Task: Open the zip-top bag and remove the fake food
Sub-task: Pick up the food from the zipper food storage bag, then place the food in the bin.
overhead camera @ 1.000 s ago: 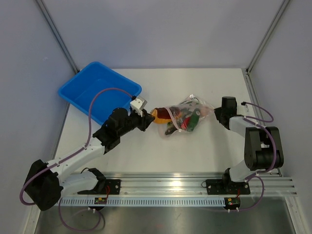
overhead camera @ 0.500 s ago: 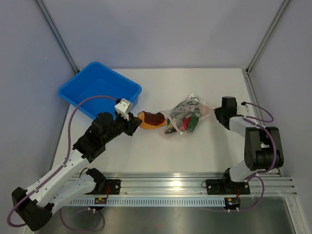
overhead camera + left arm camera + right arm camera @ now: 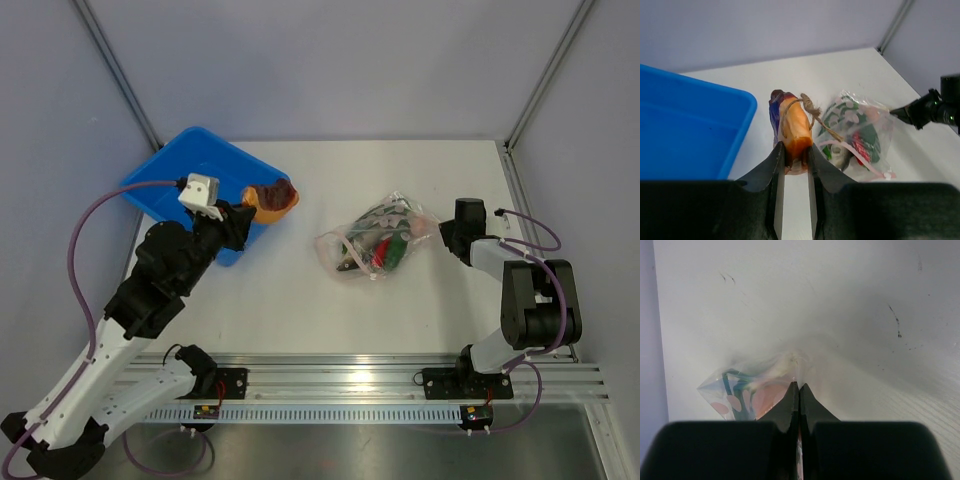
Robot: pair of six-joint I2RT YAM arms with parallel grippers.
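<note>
L gripper clamps orange-tan toy food; should clear blue bin rim before release. R gripper pinched shut on zip-top bag.

Blue bin partly beyond the left-wrist view's left edge; zip-top bag contents indistinct behind crinkly plastic.

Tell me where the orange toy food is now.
In the top view, left of centre: the left tool holds the orange piece beside the blue bin.

end effector — grips orange toy food | bin left | bag right
</note>
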